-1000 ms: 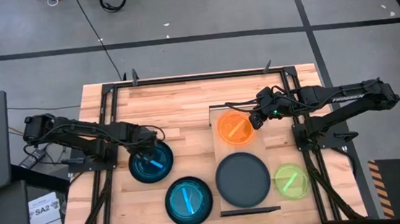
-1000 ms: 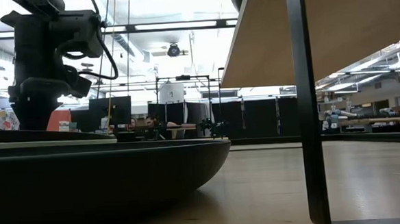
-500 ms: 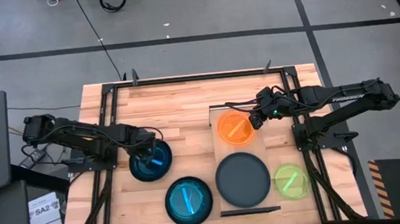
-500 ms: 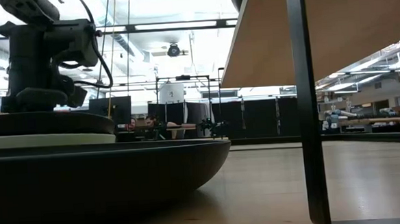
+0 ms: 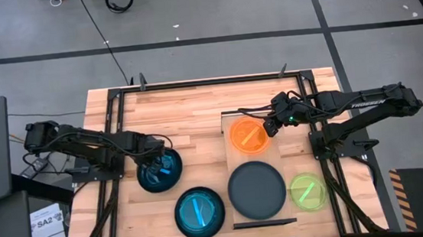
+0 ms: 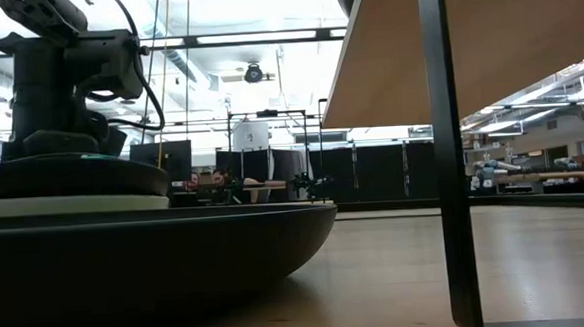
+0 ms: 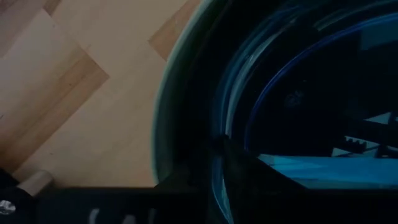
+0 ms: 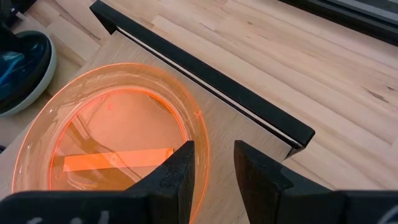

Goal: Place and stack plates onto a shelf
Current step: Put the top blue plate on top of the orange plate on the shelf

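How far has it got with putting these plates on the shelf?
Roughly a third in. Two plates lie on the shelf side by side: the orange plate, with the right gripper straddling its rim, and a black plate. In hand: the left gripper is at the rim of a teal plate. Left on the table: another teal plate and the lime-green plate. Nothing is stacked on the shelf yet.

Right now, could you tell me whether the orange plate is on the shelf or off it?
On it: the orange plate lies flat on the shelf, beside the right gripper, whose open fingers straddle its rim.
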Tool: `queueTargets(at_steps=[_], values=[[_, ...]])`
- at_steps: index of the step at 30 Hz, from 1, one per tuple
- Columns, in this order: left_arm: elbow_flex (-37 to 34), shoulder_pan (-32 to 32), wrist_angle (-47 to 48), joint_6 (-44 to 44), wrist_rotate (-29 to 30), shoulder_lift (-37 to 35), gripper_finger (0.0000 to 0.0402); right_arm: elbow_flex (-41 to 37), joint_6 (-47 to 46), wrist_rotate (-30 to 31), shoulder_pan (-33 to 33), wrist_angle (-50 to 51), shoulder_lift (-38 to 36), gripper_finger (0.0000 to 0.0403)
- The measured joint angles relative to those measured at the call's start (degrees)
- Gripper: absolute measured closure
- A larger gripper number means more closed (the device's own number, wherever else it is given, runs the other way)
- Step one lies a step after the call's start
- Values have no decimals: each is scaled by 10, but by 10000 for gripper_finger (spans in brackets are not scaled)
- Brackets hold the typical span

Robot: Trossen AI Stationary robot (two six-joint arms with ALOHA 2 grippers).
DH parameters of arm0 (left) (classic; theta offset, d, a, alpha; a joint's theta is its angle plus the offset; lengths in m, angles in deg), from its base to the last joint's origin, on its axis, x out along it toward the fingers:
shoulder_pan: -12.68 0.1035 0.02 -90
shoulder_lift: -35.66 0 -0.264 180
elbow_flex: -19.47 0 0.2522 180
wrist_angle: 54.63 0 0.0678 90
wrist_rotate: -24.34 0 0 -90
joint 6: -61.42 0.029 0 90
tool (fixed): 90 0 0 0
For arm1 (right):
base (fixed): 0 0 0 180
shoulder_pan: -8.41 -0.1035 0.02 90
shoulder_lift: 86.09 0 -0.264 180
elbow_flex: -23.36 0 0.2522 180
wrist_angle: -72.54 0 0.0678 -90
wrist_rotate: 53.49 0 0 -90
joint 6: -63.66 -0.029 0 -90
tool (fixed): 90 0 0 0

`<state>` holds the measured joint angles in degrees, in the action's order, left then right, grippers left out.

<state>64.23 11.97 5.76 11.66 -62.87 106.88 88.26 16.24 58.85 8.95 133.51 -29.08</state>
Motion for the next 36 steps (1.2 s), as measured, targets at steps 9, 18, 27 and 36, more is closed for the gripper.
queueTargets(at_steps=[9,18,27,36], values=[[1,0,0,0,-2,-1,394,0,0,0,0,0,0,285],[41,0,46,14,-2,0,396,0,0,0,0,0,0,285],[93,0,60,48,-1,0,397,0,0,0,0,0,0,285],[144,0,101,70,34,0,397,0,0,0,0,0,0,285]])
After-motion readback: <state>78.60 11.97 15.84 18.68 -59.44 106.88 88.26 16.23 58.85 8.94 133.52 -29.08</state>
